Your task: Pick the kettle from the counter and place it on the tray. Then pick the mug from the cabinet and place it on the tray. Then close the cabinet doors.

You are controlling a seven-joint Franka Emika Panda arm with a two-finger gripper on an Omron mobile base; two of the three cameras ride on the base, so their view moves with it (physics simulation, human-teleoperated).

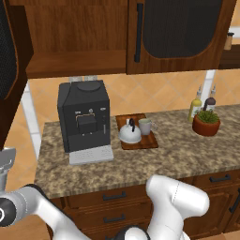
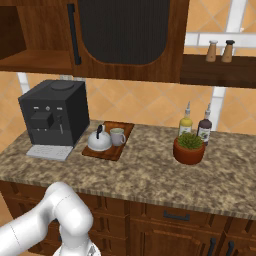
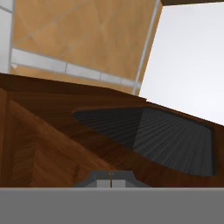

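1. The kettle (image 1: 129,133) is sitting on the tray (image 1: 148,140), on its near left part, with its black handle arching over the top.
2. The mug (image 1: 145,126) is standing on the same tray, just to the right of the kettle and a little farther back.
3. The tray is lying on the counter (image 1: 164,159), just to the right of the black coffee machine (image 1: 84,117).
4. The right cabinet door (image 1: 180,33) is sitting flush against the cabinet (image 1: 75,33), with its dark bar handle (image 1: 138,33) running upright along its left edge.
5. The left cabinet door (image 1: 10,61) is standing swung out at the left edge of the left base view, leaving the wooden shelf (image 1: 75,63) showing.
6. The gripper (image 3: 111,180) is pointing at a dark mesh door panel (image 3: 175,135) and its wooden frame (image 3: 65,144); its two fingertips are pressing together with nothing between them.
7. A potted plant (image 2: 189,146) and two bottles (image 2: 195,125) are standing on the counter well to the right of the tray.
8. Two small shakers (image 2: 220,51) are resting on a wall shelf (image 2: 217,70) to the right of the cabinet.
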